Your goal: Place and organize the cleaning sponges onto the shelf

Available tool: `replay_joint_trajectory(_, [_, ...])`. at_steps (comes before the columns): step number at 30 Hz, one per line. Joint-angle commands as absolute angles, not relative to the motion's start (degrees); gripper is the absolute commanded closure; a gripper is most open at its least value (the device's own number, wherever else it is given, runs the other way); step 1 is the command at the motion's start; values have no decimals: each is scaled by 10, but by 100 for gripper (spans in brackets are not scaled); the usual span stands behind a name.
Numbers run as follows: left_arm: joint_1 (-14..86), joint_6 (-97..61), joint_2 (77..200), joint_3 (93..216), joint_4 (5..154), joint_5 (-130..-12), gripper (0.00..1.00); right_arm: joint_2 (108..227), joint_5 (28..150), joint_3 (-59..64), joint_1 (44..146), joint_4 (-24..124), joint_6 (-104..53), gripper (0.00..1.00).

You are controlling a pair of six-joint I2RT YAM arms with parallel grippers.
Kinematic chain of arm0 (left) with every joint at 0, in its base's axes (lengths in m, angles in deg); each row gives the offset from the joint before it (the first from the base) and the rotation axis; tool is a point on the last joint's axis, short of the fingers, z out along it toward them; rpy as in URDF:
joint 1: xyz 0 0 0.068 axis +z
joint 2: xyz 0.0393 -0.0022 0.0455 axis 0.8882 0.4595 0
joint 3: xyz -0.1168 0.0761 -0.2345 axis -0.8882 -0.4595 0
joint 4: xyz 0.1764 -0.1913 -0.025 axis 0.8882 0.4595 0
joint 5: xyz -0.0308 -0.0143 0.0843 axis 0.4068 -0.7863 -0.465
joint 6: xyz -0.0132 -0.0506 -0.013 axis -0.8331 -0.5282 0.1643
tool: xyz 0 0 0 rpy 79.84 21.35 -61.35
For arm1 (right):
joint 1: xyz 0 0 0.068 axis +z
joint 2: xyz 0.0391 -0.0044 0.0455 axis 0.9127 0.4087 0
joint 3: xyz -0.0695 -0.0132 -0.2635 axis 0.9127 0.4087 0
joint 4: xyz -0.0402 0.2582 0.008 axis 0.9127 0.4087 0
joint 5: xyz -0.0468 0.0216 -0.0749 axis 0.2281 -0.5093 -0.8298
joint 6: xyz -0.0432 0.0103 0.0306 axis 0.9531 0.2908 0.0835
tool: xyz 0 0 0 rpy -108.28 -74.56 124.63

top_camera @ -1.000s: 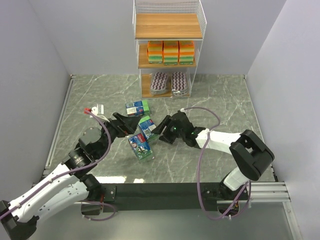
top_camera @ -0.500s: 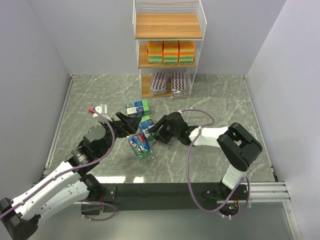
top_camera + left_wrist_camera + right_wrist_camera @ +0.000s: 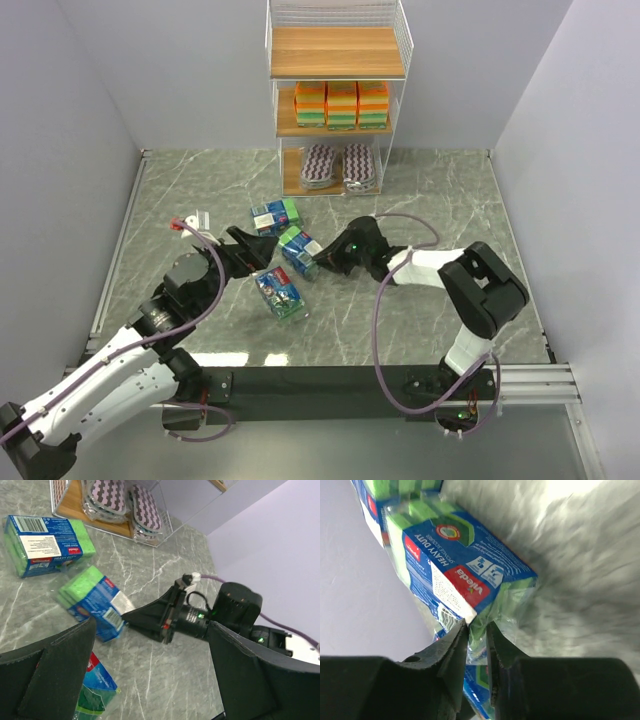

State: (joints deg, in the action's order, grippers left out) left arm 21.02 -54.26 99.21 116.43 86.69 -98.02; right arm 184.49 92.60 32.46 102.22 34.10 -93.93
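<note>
Three blue-green printed sponge packs lie on the marble table. One is far (image 3: pixel 275 214), one near (image 3: pixel 281 294). My right gripper (image 3: pixel 322 260) is shut on the clear wrapper end of the middle pack (image 3: pixel 298 250), which lies tilted; the right wrist view shows the jaws (image 3: pixel 477 630) pinching green film of this pack (image 3: pixel 460 565). My left gripper (image 3: pixel 247 252) is open and empty, just left of the middle pack (image 3: pixel 92 602). The shelf (image 3: pixel 338 50) stands at the back, with orange blocks (image 3: pixel 342 104) on its middle board and striped oval pads (image 3: pixel 338 165) on its lowest.
Grey walls close the table in on the left, back and right. The shelf's top board is bare. A purple cable (image 3: pixel 410 222) loops over the right arm. The far pack (image 3: pixel 47 545) lies in front of the shelf's lowest tier (image 3: pixel 75 511).
My right gripper has closed on the middle pack's wrapper and shifted slightly toward the back, turning the pack a little. My left gripper has stayed open beside it.
</note>
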Motion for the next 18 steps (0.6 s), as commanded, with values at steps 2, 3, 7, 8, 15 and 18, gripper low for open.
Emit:
replay_joint_trajectory(2, [213,-553,981,1161,866,-980,1,1801,948,305,980,420,-812,78])
replay_joint_trajectory(3, [213,-553,981,1161,865,-980,0,1796,951,299,967,452,-770,79])
replay_joint_trajectory(7, [214,-555,985,1159,857,-978,1,1775,955,274,944,527,-683,83])
replay_joint_trajectory(8, [214,-555,987,1159,858,-977,1,1767,956,274,939,536,-671,84])
replay_joint_trajectory(15, [214,-555,998,1170,860,-978,1,1726,998,300,892,542,-626,100])
replay_joint_trajectory(18, [215,-552,998,1176,870,-990,1,1693,1053,306,867,515,-633,100])
